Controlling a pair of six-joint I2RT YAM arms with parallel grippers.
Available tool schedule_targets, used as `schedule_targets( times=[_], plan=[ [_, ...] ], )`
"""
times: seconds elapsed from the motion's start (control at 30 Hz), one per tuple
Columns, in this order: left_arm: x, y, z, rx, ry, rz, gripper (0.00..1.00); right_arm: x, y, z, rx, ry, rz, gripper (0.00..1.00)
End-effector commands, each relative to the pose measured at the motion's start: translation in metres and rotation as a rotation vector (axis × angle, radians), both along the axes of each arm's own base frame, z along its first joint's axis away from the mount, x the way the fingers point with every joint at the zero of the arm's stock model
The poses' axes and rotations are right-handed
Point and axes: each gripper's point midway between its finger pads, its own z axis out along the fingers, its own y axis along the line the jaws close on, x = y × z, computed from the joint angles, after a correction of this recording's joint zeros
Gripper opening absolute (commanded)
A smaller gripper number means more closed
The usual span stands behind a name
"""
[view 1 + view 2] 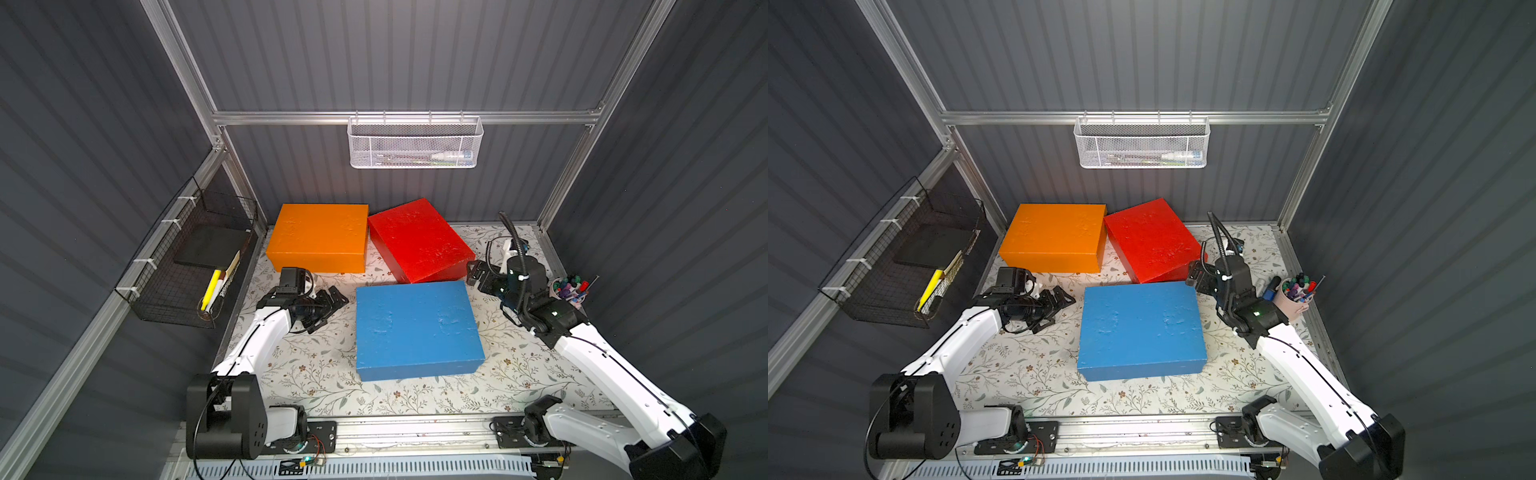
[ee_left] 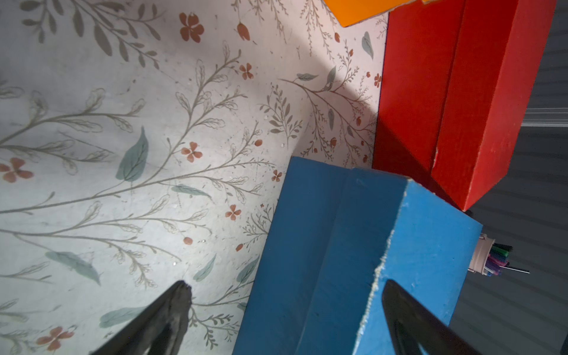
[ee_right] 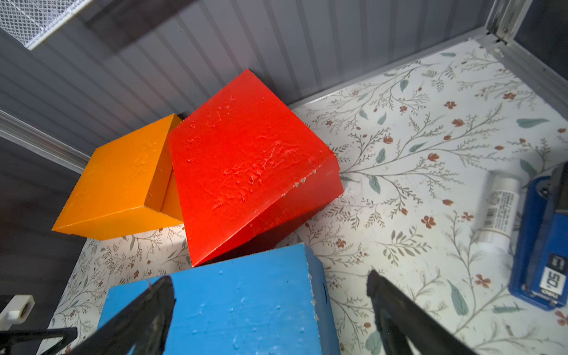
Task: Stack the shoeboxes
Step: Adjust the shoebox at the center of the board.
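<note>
1. Three boxes are seen standing on the flowered table, each on its own.
2. The orange box is set at the back left, square to the back wall.
3. The red box is set at the back middle, turned at an angle, with its left corner against the orange box. In the right wrist view its lid is seen sitting askew on the base.
4. The blue box is placed in the front middle. Its far edge is just beside the red box's near corner; contact cannot be told.
5. The left gripper is held low, just beside the blue box's far left corner. Its fingers are spread and nothing is pinched.
6. The right gripper is held at the blue box's far right corner, near the red box. Its fingers are spread wide and nothing is held.
7. A cup of pens is seen at the table's right edge, behind the right arm.
</note>
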Motion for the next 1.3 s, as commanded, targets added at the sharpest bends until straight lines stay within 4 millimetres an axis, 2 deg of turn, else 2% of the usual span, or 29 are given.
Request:
schedule_targets(
  times=[0.0, 0.1, 0.17, 0.3, 0.33, 0.4, 0.53, 0.73, 0.83, 0.93, 1.03, 1.27],
  plan=[
    [-0.006, -0.008, 0.0, -0.019, 0.002, -0.044, 0.99, 0.011, -0.002, 0.009, -0.013, -0.049, -0.024, 0.99],
    [-0.007, -0.01, 0.004, -0.02, -0.022, -0.052, 0.99, 0.027, -0.011, 0.001, 0.054, -0.03, -0.017, 0.99],
    [-0.005, -0.016, 0.013, -0.052, -0.04, -0.078, 0.99, 0.042, -0.03, -0.004, 0.183, 0.014, -0.03, 0.99],
    [0.012, -0.025, 0.026, -0.098, -0.061, -0.11, 0.99, 0.059, -0.055, 0.007, 0.167, 0.003, -0.092, 0.99],
    [0.019, -0.029, 0.029, -0.117, -0.07, -0.113, 0.99, 0.067, -0.055, -0.003, 0.167, 0.025, -0.097, 0.99],
    [0.033, -0.038, 0.034, -0.154, -0.079, -0.125, 0.99, 0.075, -0.055, -0.009, 0.194, 0.022, -0.097, 0.99],
    [0.06, -0.058, 0.042, -0.16, -0.093, -0.169, 0.99, 0.09, -0.044, -0.033, 0.227, 0.1, -0.065, 0.99],
    [0.11, -0.107, 0.048, -0.192, -0.099, -0.26, 0.99, 0.105, -0.034, -0.055, 0.257, 0.186, -0.048, 0.99],
    [0.134, -0.132, 0.039, -0.238, -0.065, -0.291, 0.99, 0.112, -0.03, -0.061, 0.266, 0.186, -0.029, 0.99],
    [0.149, -0.156, 0.029, -0.27, -0.04, -0.322, 0.99, 0.118, -0.028, -0.07, 0.273, 0.198, -0.026, 0.99],
    [0.157, -0.178, 0.019, -0.264, -0.023, -0.343, 0.99, 0.123, -0.026, -0.081, 0.279, 0.216, -0.024, 0.99],
    [0.169, -0.212, 0.001, -0.301, 0.025, -0.358, 0.99, 0.128, -0.029, -0.092, 0.272, 0.232, -0.045, 0.99]
  ],
)
